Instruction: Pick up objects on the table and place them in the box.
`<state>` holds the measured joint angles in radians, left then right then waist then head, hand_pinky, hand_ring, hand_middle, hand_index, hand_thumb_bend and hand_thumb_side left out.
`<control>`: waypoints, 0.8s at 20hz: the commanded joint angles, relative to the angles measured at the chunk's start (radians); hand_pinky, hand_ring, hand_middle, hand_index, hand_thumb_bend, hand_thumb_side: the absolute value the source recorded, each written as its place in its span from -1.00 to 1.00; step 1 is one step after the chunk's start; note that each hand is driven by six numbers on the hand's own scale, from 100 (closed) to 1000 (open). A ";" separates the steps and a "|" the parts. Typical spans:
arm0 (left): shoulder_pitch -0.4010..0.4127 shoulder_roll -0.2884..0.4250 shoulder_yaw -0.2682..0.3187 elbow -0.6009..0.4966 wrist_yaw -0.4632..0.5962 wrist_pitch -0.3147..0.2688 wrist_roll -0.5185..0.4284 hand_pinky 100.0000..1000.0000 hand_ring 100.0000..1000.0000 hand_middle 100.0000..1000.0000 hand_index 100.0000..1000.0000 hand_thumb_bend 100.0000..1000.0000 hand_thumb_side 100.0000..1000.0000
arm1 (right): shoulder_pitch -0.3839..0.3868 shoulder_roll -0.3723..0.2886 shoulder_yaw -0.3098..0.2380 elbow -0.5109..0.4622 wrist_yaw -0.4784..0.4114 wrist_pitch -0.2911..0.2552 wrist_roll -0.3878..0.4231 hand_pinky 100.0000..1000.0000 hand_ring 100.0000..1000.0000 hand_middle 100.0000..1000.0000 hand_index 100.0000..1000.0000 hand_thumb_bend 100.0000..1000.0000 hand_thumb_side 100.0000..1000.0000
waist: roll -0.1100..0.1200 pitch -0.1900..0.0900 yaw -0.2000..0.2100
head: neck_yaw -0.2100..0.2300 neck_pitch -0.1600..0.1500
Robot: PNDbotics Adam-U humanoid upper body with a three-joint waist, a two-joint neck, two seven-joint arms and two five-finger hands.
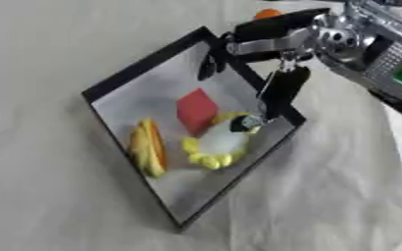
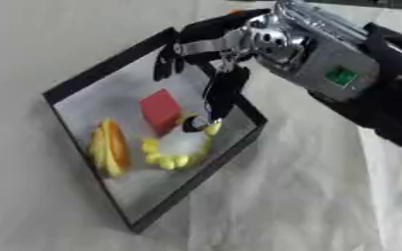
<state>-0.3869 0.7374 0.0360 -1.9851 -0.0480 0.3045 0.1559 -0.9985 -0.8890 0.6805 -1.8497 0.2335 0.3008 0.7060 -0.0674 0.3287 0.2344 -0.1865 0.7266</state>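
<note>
Your right hand point(image 2: 217, 73) came in from the far right and hung over the far corner of the box point(image 1: 118, 78). Its fingers pointed down and were relaxed, not curled, and one fingertip reached the head of the white and yellow toy point(image 1: 217, 142); they held nothing. Your left hand was not in view.

The toy lay inside the box, toward the right wall, touching the red block point(image 1: 196, 110) on its far side. A yellow and orange piece point(image 1: 147, 147) lay to the left of it, a little apart. An orange thing point(image 1: 268, 13) showed on the table behind the hand, mostly hidden.

I judge the toy as light and a little soft, with a smooth round body that could slip; the middle of the body seemed the best place to hold it.
</note>
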 commanded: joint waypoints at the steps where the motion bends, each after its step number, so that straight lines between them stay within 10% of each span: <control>1: -0.007 0.020 0.017 -0.015 0.004 0.001 0.003 0.69 0.54 0.41 0.56 -0.40 0.06 | 0.005 -0.053 -0.052 -0.028 -0.010 -0.005 -0.034 0.66 0.63 0.56 0.65 -0.19 -0.71 | 0.000 -0.016 -0.001 | 0.000 -0.006; 9: -0.009 0.021 0.020 -0.015 0.005 -0.003 0.009 0.69 0.54 0.41 0.56 -0.40 0.06 | 0.086 -0.135 -0.228 0.009 -0.059 -0.022 -0.165 0.68 0.63 0.57 0.66 -0.21 -0.72 | 0.004 -0.014 0.002 | -0.005 -0.017; 16: -0.016 0.021 0.016 -0.015 0.011 -0.012 0.011 0.69 0.53 0.41 0.55 -0.40 0.05 | 0.042 -0.088 -0.270 0.265 0.042 -0.117 -0.186 0.69 0.66 0.60 0.69 -0.17 -0.73 | 0.007 -0.013 0.018 | -0.027 -0.030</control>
<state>-0.3893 0.7374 0.0383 -1.9851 -0.0437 0.2966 0.1650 -0.9366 -0.9682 0.4325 -1.6302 0.2503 0.2015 0.5230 -0.0672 0.3295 0.2531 -0.2063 0.7098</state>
